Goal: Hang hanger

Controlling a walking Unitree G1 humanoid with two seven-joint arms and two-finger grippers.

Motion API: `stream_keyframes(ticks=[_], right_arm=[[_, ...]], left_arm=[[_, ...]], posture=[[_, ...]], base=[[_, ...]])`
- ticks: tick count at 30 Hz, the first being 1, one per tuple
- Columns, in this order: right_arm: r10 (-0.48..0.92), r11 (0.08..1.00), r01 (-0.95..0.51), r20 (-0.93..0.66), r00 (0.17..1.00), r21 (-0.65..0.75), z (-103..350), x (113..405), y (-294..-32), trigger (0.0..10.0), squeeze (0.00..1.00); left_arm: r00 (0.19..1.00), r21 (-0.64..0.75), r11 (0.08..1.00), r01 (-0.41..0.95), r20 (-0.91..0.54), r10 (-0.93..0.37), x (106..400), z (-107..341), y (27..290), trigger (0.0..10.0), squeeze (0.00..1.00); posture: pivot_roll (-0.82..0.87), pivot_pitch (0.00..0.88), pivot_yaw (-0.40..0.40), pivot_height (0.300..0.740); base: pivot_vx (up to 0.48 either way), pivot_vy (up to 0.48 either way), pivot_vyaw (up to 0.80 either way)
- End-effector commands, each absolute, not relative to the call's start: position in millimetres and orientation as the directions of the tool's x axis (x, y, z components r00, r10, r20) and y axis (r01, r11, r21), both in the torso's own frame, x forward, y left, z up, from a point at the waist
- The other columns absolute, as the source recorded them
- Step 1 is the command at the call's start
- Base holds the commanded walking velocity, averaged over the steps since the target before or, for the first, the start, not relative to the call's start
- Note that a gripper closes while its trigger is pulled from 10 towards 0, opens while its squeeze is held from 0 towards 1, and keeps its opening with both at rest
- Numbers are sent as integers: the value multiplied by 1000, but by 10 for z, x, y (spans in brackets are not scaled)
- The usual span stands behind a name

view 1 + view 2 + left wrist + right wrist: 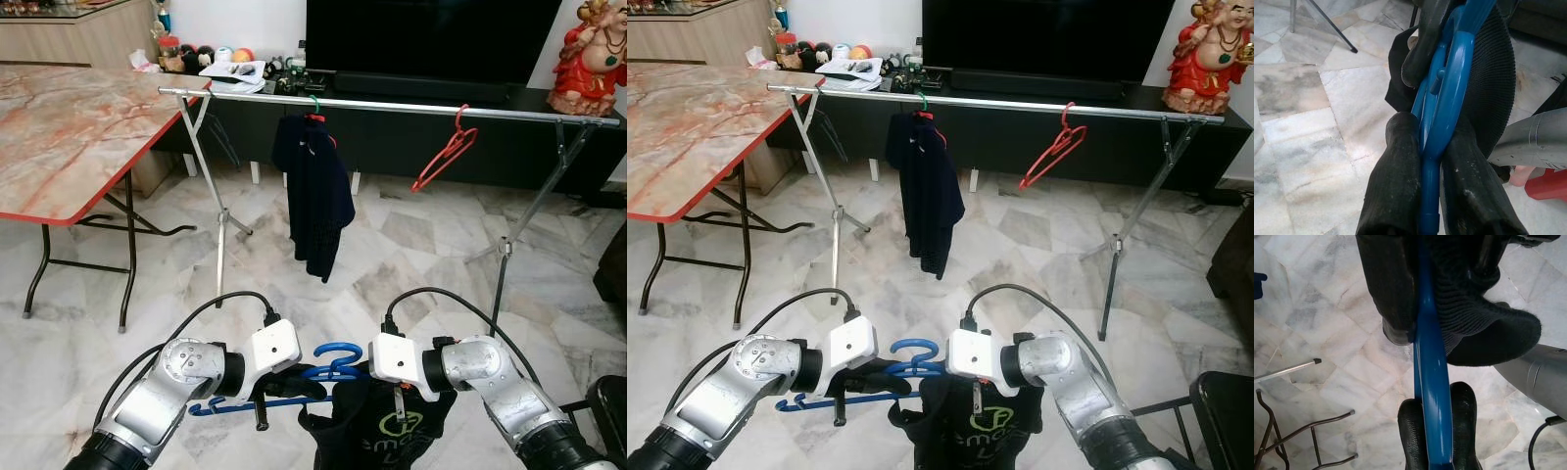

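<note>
Blue hanger (328, 364): held low before the robot, above the marble floor (411, 255), well short of the rail (392, 105).
Left gripper (1422, 147): clamped on the hanger's blue bar; the wrist view shows both fingers pressing it.
Right gripper (1420, 357): likewise closed on the blue bar.
Black shirt (382, 426): draped on the hanger.
Rail also carries a dark garment (313, 191) and a red hanger (446, 152).
Table (59, 137): left of the rail.

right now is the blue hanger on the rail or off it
Off: the blue hanger is held low by both grippers, left and right, short of the rail.
</note>
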State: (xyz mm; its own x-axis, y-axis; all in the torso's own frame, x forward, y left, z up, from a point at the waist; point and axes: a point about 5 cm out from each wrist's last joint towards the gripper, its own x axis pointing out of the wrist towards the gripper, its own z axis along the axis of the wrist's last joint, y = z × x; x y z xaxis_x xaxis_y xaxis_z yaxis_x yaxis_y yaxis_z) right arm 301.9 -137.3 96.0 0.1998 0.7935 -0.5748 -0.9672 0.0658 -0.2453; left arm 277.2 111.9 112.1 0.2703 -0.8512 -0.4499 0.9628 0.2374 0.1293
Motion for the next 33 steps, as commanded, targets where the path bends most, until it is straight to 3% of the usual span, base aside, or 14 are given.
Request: stream_keyframes(ticks=[1, 5, 6, 7, 8, 9, 10, 21, 24, 33], right_arm=[[820, 105, -959, -523, 232, -262, 1015, 3038, -1363, 10000, 0], [829, 118, -961, -508, 234, -250, 1012, 3036, -1363, 10000, 51], [837, 137, -959, -489, 246, -247, 1015, 3041, -1362, 10000, 776], [837, 137, -959, -489, 246, -247, 1015, 3041, -1362, 10000, 776], [841, 147, -958, -479, 253, -247, 1017, 3044, -1363, 10000, 906], [845, 161, -955, -466, 264, -250, 1020, 3047, -1367, 10000, 886], [850, 180, -953, -449, 275, -244, 1012, 3040, -1382, 10000, 0], [907, 249, -960, -315, 278, -131, 978, 2946, -1424, 10000, 0], [942, 297, -954, -154, 299, -40, 1071, 2943, -1440, 10000, 0], [959, 280, -960, -62, 277, 32, 1106, 2860, -1505, 10000, 0]], left_arm=[[303, 116, 281, 953, -450, -840, 2811, 1107, 1151, 0, 0], [301, 114, 280, 953, -449, -841, 2813, 1111, 1151, 0, 0], [302, 115, 280, 953, -449, -841, 2815, 1112, 1157, 0, 0], [302, 115, 280, 953, -449, -841, 2815, 1112, 1157, 0, 0], [302, 115, 281, 953, -449, -841, 2816, 1113, 1160, 0, 0], [303, 116, 282, 953, -449, -841, 2817, 1114, 1164, 0, 0], [303, 114, 282, 952, -450, -840, 2816, 1114, 1168, 0, 0], [299, 101, 284, 953, -444, -845, 2817, 1116, 1180, 0, 0], [293, 91, 283, 955, -444, -847, 2815, 1110, 1189, 0, 0], [303, 67, 306, 950, -446, -842, 2831, 1080, 1261, 0, 0]], posture=[[122, 41, -9, 740], [122, 41, -9, 740], [125, 39, -8, 740], [125, 39, -8, 740], [125, 39, -8, 740], [125, 39, -8, 740], [125, 39, -8, 740], [124, 44, -5, 740], [130, 47, 0, 740], [131, 47, 4, 740]], base=[[0, 0, 0], [0, 0, 0], [0, 0, 0], [0, 0, 0], [0, 0, 0], [0, 0, 0], [0, 0, 0], [0, 0, 0], [0, 0, 0], [0, 0, 0]])
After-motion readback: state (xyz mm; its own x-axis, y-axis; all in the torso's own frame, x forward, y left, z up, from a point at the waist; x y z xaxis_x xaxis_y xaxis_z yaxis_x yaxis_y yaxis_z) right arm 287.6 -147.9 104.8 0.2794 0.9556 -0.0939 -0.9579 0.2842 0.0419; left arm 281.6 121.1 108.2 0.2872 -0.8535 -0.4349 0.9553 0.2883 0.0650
